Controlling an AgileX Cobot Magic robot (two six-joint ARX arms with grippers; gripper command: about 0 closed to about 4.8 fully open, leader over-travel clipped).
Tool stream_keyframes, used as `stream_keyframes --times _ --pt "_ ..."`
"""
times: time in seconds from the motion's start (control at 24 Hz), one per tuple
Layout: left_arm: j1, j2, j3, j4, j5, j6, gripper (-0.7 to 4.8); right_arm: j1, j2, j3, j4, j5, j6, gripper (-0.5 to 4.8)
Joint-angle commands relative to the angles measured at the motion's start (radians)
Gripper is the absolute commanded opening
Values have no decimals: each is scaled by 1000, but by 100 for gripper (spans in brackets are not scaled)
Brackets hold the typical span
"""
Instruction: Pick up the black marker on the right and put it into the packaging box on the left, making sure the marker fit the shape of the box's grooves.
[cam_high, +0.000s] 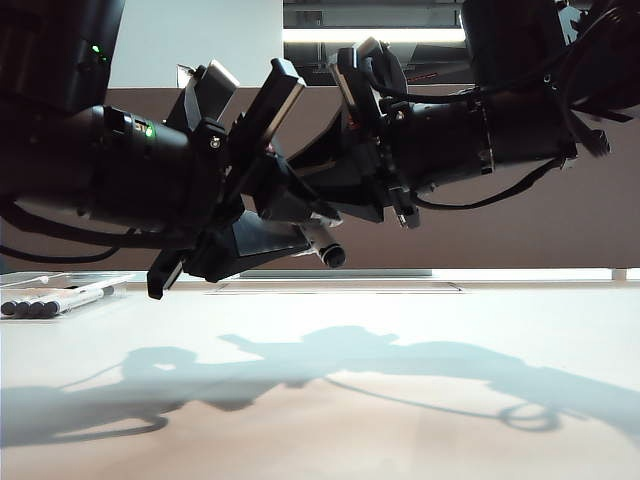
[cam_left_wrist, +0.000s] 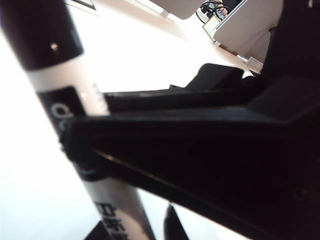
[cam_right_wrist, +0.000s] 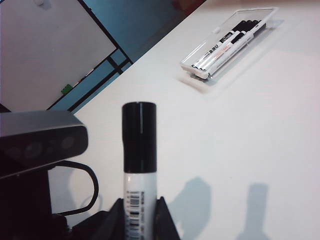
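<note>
Right claw pinches black marker (cam_right_wrist: 139, 165) midair.

Pale table (cam_high: 400, 400), clear packaging box (cam_right_wrist: 270, 11) with several markers (cam_right_wrist: 225, 47) near its edge

Black marker (cam_right_wrist: 139, 165) with black cap, white barrel and black barcode print, black left gripper (cam_high: 225, 255) and black right gripper (cam_right_wrist: 140, 220), clear packaging box (cam_right_wrist: 227, 40) of white-and-black markers (cam_right_wrist: 225, 45) upper right, pale cream table (cam_high: 400, 400), grey shadows
</note>
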Motion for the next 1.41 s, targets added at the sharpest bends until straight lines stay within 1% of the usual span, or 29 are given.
stream_keyframes --times 0.04,0.25,0.37,0.5,0.54,0.58,0.62,0.67,0.71,0.83,1.0,1.16,1.33,1.37,1.41 --pt "-2 -2 6 32 7 5 51 3 -5 2 2 -6 1 -6" --pt "-2 -2 6 32 7 5 46 3 -5 2 2 -10 1 -6" --pt "-2 -2 6 32 7 5 -7 3 -5 2 2 -11 1 -6" --pt "-2 -2 5 32 7 6 -6 2 -5 2 2 -15 5 -2" --pt "-2 -2 5 32 7 5 -6 2 -5 2 1 -21 5 16" --pt "-2 -2 5 31 7 6 -6 2 -5 2 2 -27 5 48" --pt "-2 -2 5 32 7 8 -6 2 -5 2 1 -28 5 148" --pt "-2 -2 5 31 7 8 -6 2 -6 2 -1 -27 5 195" --pt "-2 -2 5 31 7 8 -6 2 -6 2 -6 -24 5 226" --pt "-2 -2 4 29 7 10 -6 -15 -9 2 -6 -25 5 226" --pt "-2 -2 4 20 7 48 -6 -41 -24 2 -29 -26 5 226" --pt "0 -2 4 13 7 72 -6 -69 -59 2 -84 -30 -6 226" --pt "32 -3 4 -14 7 72 -6 -92 -100 2 -162 -26 -47 223" --pt "46 -3 4 -23 7 72 -6 -98 -111 2 -186 -24 -62 206" --pt "62 -4 4 -32 8 72 -6 -104 -121 2 -209 -24 -73 165"
